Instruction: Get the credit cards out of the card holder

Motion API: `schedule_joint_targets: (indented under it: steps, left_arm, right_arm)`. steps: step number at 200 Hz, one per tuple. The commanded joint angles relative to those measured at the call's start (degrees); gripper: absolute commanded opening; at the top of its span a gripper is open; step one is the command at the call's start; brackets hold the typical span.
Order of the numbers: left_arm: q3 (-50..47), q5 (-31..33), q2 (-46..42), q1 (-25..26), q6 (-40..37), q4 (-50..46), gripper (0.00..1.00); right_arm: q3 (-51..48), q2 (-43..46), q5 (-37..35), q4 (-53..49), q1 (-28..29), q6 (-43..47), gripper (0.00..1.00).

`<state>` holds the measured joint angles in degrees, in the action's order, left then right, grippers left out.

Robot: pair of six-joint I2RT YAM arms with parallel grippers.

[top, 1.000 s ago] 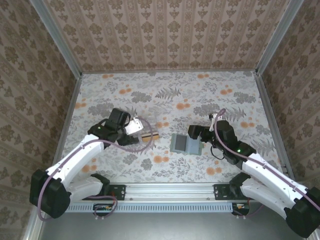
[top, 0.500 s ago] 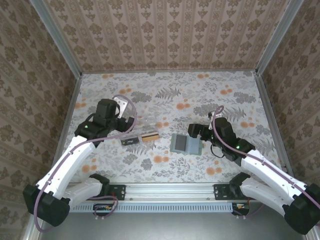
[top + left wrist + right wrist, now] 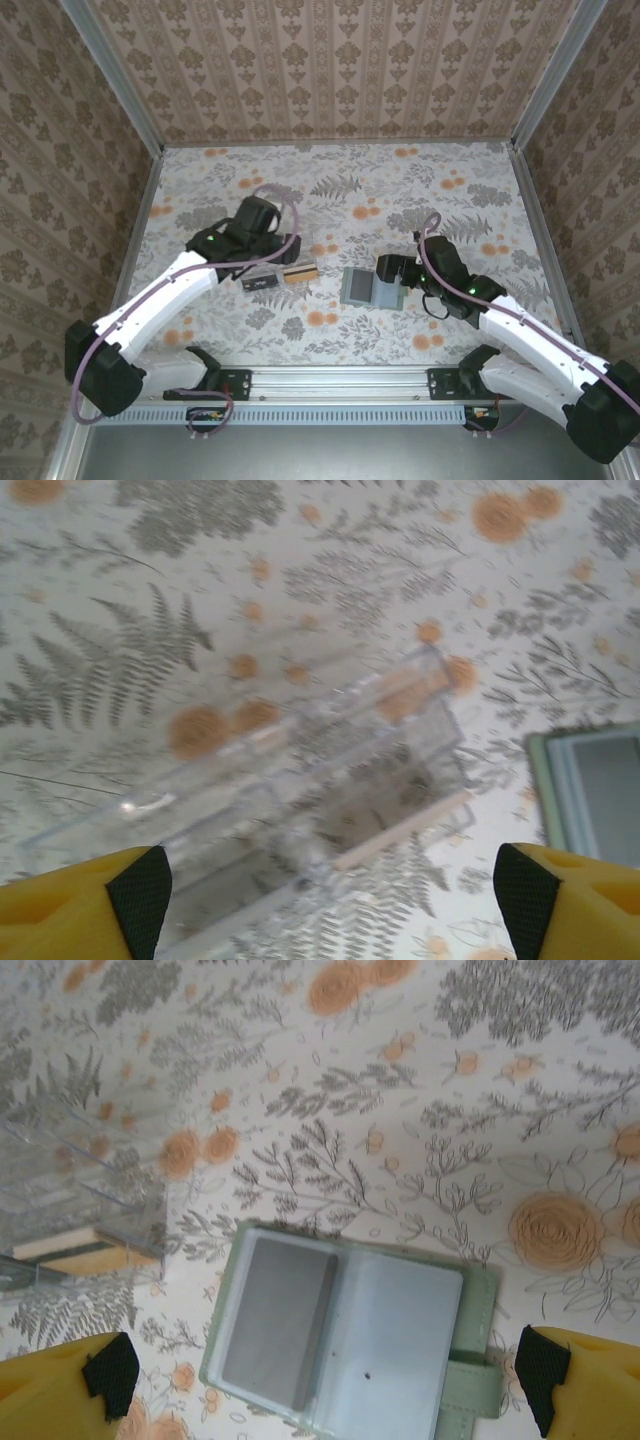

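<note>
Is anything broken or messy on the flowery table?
Nothing looks broken or spilled. The card holder lies open and flat. The tan-orange card and the black card sit in the clear plastic case, a bit crooked.

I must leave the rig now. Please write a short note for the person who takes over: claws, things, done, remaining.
Left claw: open, empty, above the clear case.
Right claw: open, empty, above the card holder.
The card holder lies open on the table. The tan-orange card and the black card lie in the case, to the left of the holder.
Done: both cards seem out. Left: look into the pockets for more cards; I cannot tell from here.
</note>
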<state>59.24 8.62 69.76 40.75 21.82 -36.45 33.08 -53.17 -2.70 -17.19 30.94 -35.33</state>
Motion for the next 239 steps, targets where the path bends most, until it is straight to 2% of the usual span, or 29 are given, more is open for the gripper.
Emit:
schedule_joint_targets:
  steps: [1, 21, 41, 55, 71, 81, 90, 107, 127, 144, 152, 172, 192, 207, 221, 239]
  left_arm:
    - [0.65, 1.96, 2.25, 4.28, 7.23, 2.22, 0.82]
    - [-1.64, 2.5, 3.45, 9.2, 10.08, 7.73, 0.8]
    - [-3.39, 0.29, 5.42, 12.25, 12.24, 12.88, 0.68]
    - [-3.93, -0.31, 7.42, 14.16, 14.28, 15.19, 0.52]
    - [-4.17, -1.93, 10.22, 16.0, 14.92, 17.79, 0.39]
    - [-4.46, -2.98, 12.23, 16.81, 15.57, 19.43, 0.24]
    - [-4.8, -4.73, 14.36, 17.24, 16.36, 21.37, 0.15]
    - [-4.95, -8.35, 18.69, 17.85, 18.1, 24.8, 0.0]
    - [-4.36, -12.3, 23.38, 18.2, 19.21, 28.21, 0.0]
    - [-3.51, -14.72, 26.09, 18.22, 19.78, 29.77, 0.01]
    - [-3.12, -14.86, 27.16, 18.26, 19.82, 29.58, 0.01]
    - [-2.52, -15.04, 28.94, 18.06, 20.3, 28.87, 0.03]
    - [-2.4, -15.13, 29.89, 17.66, 20.59, 28.28, 0.07]
    - [-2.54, -15.04, 30.24, 17.53, 20.7, 28.13, 0.07]
    - [-2.45, -15.3, 30.67, 17.37, 20.76, 28.1, 0.07]
    - [-2.46, -15.14, 30.54, 17.19, 20.98, 28.1, 0.07]
  right_arm:
    - [1.98, -2.16, 2.97, -3.26, 0.73, -0.67, 0.96]
    - [1.77, -4.0, 3.36, -3.38, 1.36, -1.71, 0.89]
    - [1.05, -5.23, 3.24, -2.77, 1.82, -2.4, 0.85]
    - [0.52, -5.99, 2.7, -2.12, 2.02, -3.17, 0.84]
    - [0.06, -7.04, 2.61, -1.41, 2.02, -3.72, 0.84]
    - [-0.12, -7.67, 2.58, -1.18, 2.02, -4.22, 0.83]
    - [-0.37, -8.19, 2.53, -0.82, 2.02, -4.48, 0.82]
    - [-0.47, -9.24, 3.26, -0.2, 2.02, -4.75, 0.74]
    - [-0.3, -10.27, 3.88, 0.38, 2.1, -4.66, 0.62]
    - [-0.1, -11.42, 4.02, 0.51, 2.2, -4.49, 0.43]
    - [0.17, -12.28, 3.64, 0.26, 2.2, -4.48, 0.38]
    - [0.49, -14.79, 2.6, 0.13, 2.22, -4.16, 0.34]
    - [0.16, -17.25, 1.45, -0.04, 2.11, -4.07, 0.25]
    - [-0.38, -18.41, 2.29, 1.25, 2.11, -4.13, 0.23]
    - [0.03, -19.41, 2.37, 1.22, 2.12, -4.13, 0.16]
    - [0.74, -20.29, 1.25, 0.17, 2.15, -4.18, 0.15]
